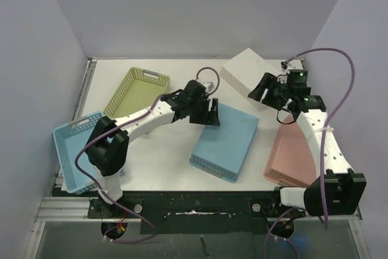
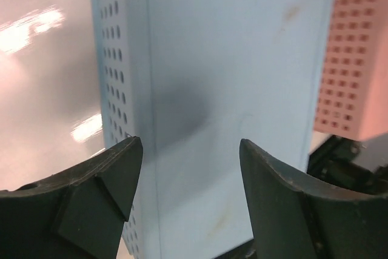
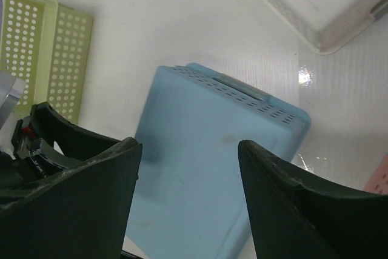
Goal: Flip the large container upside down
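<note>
The large blue container [image 1: 225,141] lies in the middle of the table with its flat bottom up and its perforated walls down. It also shows in the left wrist view [image 2: 230,89] and in the right wrist view [image 3: 206,168]. My left gripper [image 1: 209,113] is open and empty, just above the container's far left corner; its jaws [image 2: 191,150] stand wide apart over the flat bottom. My right gripper [image 1: 262,92] is open and empty, in the air beyond the container's far right corner; its jaws [image 3: 189,150] frame the container from above.
A green basket [image 1: 138,91] lies open side up at the back left. A light blue basket [image 1: 76,150] sits at the left edge. A white container [image 1: 248,76] lies bottom up at the back right. A pink container [image 1: 294,156] lies bottom up at the right.
</note>
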You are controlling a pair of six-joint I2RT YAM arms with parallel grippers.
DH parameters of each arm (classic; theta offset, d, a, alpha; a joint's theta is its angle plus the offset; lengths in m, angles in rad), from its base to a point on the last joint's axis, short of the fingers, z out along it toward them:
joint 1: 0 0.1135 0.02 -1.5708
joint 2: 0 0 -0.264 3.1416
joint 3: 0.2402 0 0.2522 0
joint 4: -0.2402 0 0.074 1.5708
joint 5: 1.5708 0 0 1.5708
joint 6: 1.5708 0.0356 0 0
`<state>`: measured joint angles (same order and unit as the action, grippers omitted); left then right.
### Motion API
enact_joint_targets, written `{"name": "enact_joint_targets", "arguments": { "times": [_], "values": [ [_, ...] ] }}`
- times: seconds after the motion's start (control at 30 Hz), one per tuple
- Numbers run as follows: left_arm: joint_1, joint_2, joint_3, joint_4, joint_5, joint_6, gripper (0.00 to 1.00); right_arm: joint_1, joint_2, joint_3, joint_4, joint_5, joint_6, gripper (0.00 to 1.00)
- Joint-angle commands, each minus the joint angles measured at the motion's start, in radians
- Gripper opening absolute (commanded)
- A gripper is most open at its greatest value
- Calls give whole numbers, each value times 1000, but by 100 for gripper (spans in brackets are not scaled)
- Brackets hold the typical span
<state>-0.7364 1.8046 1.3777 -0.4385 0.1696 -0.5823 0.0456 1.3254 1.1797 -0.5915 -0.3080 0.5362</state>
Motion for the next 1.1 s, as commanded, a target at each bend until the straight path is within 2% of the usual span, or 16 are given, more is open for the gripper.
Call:
{"name": "enact_joint_targets", "arguments": {
  "times": [0.0, 0.13, 0.2, 0.27, 0.37, 0.43, 0.5, 0.57, 0.67, 0.8, 0.9, 1.07],
  "values": [
    [-45, 32, 188, 105, 153, 3, 64, -60, -127, 39, -56, 7, -57, 67],
    [-14, -45, 234, 48, 112, 78, 67, -62, -162, 52, -40, -76, -71, 69],
    [58, -111, 208, 12, 97, 97, 68, -31, -155, 52, -24, -122, -73, 69],
    [180, -156, 179, -39, 87, 116, 68, 63, -131, 54, -13, -80, -65, 69],
    [348, -199, 141, -89, 42, 128, 68, 280, -68, 42, 43, 0, -24, 69],
    [418, -205, 137, -126, -27, 159, 68, 407, 10, 67, 45, 63, -12, 69],
    [434, -199, 128, -149, -175, 213, 68, 494, 106, 123, 22, 113, 1, 69],
    [435, -195, 96, -144, -253, 265, 68, 561, 193, 176, 22, 120, 8, 68],
    [434, -199, 39, -112, -291, 326, 68, 623, 304, 235, 16, 128, 1, 68],
    [441, -141, 91, -177, -292, 380, 68, 654, 399, 233, -14, 135, -11, 68],
    [443, -75, 147, -232, -308, 396, 68, 654, 410, 166, -25, 133, -16, 67],
    [443, -8, 161, -236, -269, 393, 65, 645, 321, 28, -36, 164, 5, 67]
  ]
}}
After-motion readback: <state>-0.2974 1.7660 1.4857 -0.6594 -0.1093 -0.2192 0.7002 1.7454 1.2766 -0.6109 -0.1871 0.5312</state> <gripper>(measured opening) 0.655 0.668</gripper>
